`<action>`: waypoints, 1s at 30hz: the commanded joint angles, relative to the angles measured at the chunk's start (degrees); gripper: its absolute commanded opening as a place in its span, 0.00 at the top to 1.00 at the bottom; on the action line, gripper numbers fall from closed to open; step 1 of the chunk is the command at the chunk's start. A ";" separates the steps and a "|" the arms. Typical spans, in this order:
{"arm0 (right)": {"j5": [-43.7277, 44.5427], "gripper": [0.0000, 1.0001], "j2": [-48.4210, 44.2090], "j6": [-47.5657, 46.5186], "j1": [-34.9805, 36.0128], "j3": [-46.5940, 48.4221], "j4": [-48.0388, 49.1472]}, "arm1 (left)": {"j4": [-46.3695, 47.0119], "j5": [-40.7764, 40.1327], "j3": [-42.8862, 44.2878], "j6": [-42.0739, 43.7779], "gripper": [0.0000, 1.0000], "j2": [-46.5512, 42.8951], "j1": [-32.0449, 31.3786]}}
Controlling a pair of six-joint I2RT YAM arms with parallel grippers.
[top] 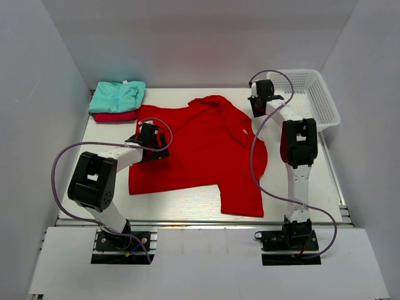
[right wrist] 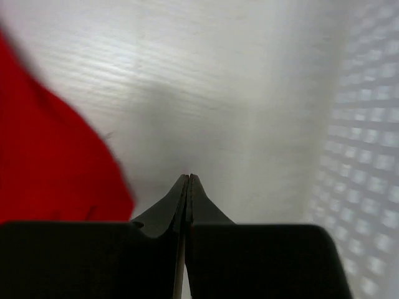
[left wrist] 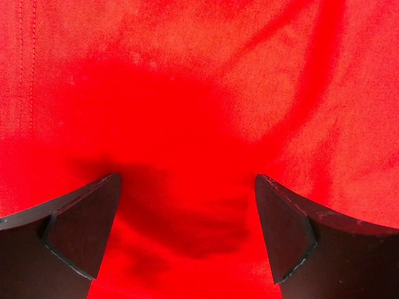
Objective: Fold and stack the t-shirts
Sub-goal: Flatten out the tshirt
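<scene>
The red t-shirt (top: 200, 150) lies flat, hem end beneath the left gripper (left wrist: 187, 180), jaws parted, collar toward the right gripper (right wrist: 189, 179), pinched together and empty. White table (top: 181, 201) beneath both, white walls (top: 187, 37) around.

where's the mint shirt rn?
Top view: the mint shirt sits folded at the far-left corner of the table, atop the crimson-pink shirt, just left of the red shirt.

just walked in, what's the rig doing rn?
Shirt folding, partway done. A mint t-shirt sits folded on a crimson t-shirt at the far left corner of the table. The red t-shirt lies spread out, not yet folded. The left tool is open, close over that shirt near its left edge. The right tool is shut and empty, over bare table between the red t-shirt and the white basket.
</scene>
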 commanded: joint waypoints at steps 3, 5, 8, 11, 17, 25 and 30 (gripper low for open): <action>-17.73 0.91 -6.66 -4.99 1.01 -7.31 2.29 | -7.41 1.69 -2.23 0.16 0.01 3.24 0.32; -19.23 0.70 -7.19 -6.91 0.92 -8.64 1.78 | -7.41 1.69 -2.22 0.77 0.01 3.76 0.32; -18.62 0.61 -6.40 -7.54 1.10 -8.73 0.80 | -7.41 2.21 -1.70 0.77 0.01 3.77 0.32; -18.53 0.61 -5.52 -6.31 1.01 -8.55 0.98 | -7.41 2.21 -1.70 0.77 0.01 4.30 0.32; -14.23 0.60 -6.22 -4.37 0.92 -6.88 1.24 | -7.41 2.21 -1.70 0.77 0.01 4.30 0.32; -15.55 0.60 -5.09 -3.76 1.36 -7.76 1.33 | -7.41 2.83 -1.17 0.77 0.01 4.30 0.32; -15.19 0.64 -1.66 -2.79 1.89 -5.13 0.63 | -7.41 2.83 -1.17 0.77 0.01 4.30 0.32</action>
